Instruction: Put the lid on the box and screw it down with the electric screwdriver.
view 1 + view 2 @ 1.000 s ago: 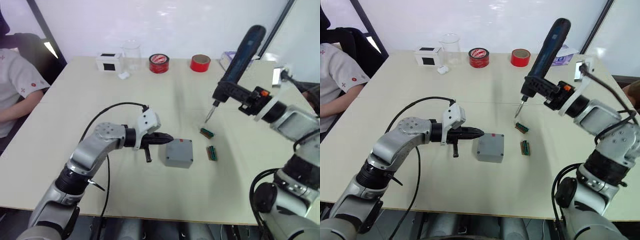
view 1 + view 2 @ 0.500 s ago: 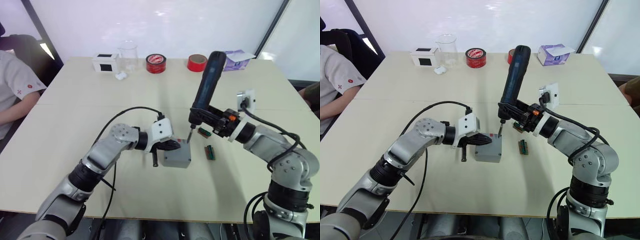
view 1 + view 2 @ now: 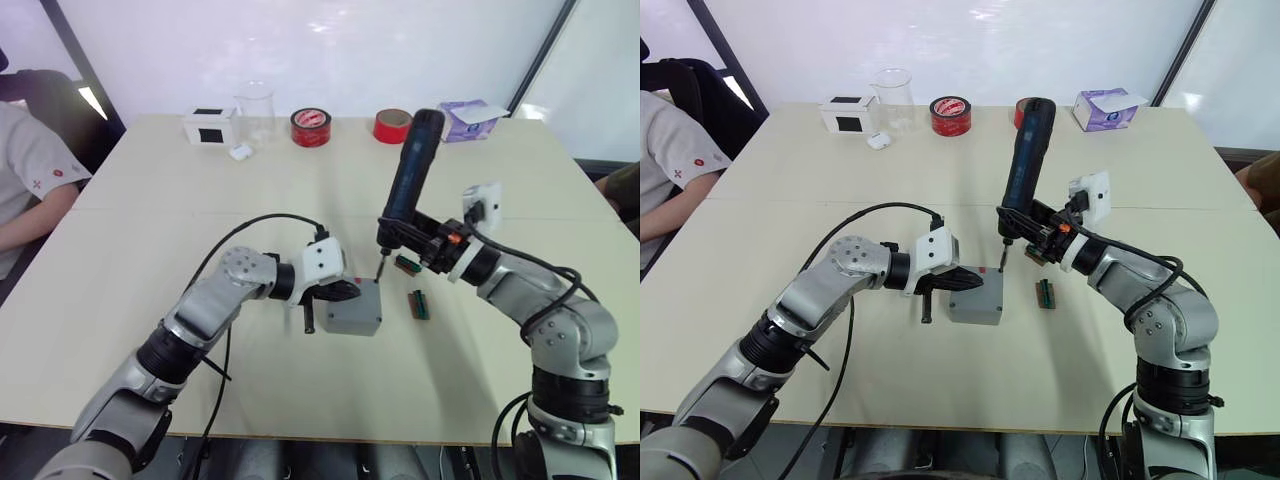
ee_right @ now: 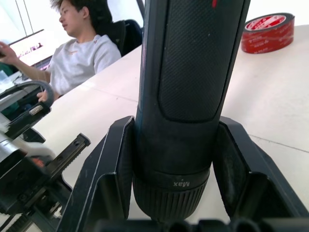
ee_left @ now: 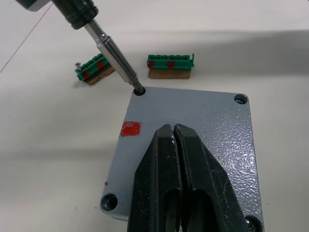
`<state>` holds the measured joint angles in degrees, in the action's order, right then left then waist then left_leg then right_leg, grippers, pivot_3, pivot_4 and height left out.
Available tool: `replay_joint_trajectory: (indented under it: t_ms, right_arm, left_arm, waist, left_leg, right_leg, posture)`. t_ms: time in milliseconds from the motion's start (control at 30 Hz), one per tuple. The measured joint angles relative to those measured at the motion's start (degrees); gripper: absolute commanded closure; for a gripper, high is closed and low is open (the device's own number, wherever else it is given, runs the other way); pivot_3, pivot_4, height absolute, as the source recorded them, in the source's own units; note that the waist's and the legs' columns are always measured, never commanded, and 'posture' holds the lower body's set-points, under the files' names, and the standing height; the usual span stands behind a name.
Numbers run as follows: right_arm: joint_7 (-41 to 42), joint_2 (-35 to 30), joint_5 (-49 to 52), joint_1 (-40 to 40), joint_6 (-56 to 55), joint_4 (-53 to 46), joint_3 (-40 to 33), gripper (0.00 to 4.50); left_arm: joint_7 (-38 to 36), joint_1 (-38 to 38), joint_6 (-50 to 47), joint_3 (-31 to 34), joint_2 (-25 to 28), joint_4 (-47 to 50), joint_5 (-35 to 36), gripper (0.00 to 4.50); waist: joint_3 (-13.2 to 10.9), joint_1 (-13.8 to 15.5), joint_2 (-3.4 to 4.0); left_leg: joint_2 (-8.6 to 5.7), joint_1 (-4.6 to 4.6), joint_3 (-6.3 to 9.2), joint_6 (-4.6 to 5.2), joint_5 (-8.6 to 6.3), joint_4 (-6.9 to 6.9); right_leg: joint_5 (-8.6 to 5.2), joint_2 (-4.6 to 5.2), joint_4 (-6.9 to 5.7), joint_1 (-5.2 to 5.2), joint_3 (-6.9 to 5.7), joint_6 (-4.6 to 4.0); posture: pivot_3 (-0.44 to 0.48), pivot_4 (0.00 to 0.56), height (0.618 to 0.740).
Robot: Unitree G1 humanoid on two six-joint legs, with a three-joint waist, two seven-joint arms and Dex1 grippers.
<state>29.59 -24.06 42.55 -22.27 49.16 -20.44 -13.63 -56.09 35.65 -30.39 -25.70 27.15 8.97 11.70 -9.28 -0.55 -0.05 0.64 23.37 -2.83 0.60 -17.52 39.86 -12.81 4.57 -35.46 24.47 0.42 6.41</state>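
Note:
The grey lid, marked with a small red patch, sits on the grey box at the table's middle. My left gripper is shut, and its closed fingers lie across the lid's top from the left. My right gripper holds the lower body of the black electric screwdriver, which stands nearly upright. The screwdriver's metal bit reaches down into the lid's far corner screw hole.
Two green strips lie just right of the box. Along the far edge stand a white box with a black square, a glass beaker, two red tape rolls and a purple tissue box. A person sits at the left.
Over the second, my right arm brought the screwdriver down from the upper right until its bit met the lid's corner. My left gripper slid onto the lid. Little moved in the last half second.

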Motion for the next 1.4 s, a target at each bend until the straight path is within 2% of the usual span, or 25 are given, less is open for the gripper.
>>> replay_joint_trajectory:
  t_ms: [233, 600, 733, 833, 1400]
  right_arm:
    - [0.3, -0.2, -0.9, 0.3, -2.6, 0.1, 2.0, 2.77]
    - [2.3, -1.7, -5.2, 8.9, -12.1, -5.8, 5.8, 2.77]
    - [1.4, -1.7, -7.7, 9.1, -13.0, -6.3, 8.1, 2.77]
    - [1.1, -1.7, -8.6, 9.0, -13.3, -6.4, 9.1, 2.77]
    - [1.7, -1.9, -9.2, 8.1, -13.1, -5.7, 9.5, 2.77]
  left_arm:
    - [-0.7, 0.1, 1.2, 0.1, 0.0, -1.1, 0.0, 4.5]
    - [-1.2, -0.6, 2.2, 0.0, 0.3, -1.3, -1.2, 4.5]
    - [-1.3, -0.7, 2.2, -0.1, 0.3, -1.8, -1.3, 4.5]
    - [-1.4, -0.7, 2.2, -0.1, 0.3, -2.1, -1.4, 4.5]
    - [-1.4, -1.1, 2.2, -0.2, -0.2, -2.2, -2.3, 4.5]
  waist:
    - [0.0, -0.1, -0.02]
    - [0.3, -0.1, -0.25]
    - [0.4, -0.1, -0.4]
    - [0.6, -0.1, -0.71]
    - [1.1, -0.1, -0.89]
  left_leg:
    - [0.01, -0.04, 0.0, 0.0, 0.0, 0.0]
    - [0.06, -0.4, 0.02, 0.07, -0.05, -0.02]
    - [0.08, -1.16, -0.01, 0.09, -0.07, -0.34]
    - [0.12, -1.29, 0.0, 0.08, -0.07, -0.56]
    - [0.22, -1.32, 0.02, 0.09, -0.07, -0.65]
  right_leg:
    - [0.0, 0.0, -0.01, -0.03, 0.0, 0.0]
    - [-0.03, -0.03, 0.04, -0.43, -0.01, 0.0]
    - [-0.23, -0.02, 0.29, -1.12, -0.01, -0.25]
    - [-0.28, -0.02, 0.29, -1.13, -0.01, -0.34]
    - [-0.33, 0.0, 0.29, -1.13, -0.04, -0.41]
  posture:
    - [0.0, 0.15, 0.74]
    - [0.0, 0.15, 0.74]
    - [0.0, 0.15, 0.74]
    - [0.0, 0.15, 0.74]
    - [0.0, 0.15, 0.74]
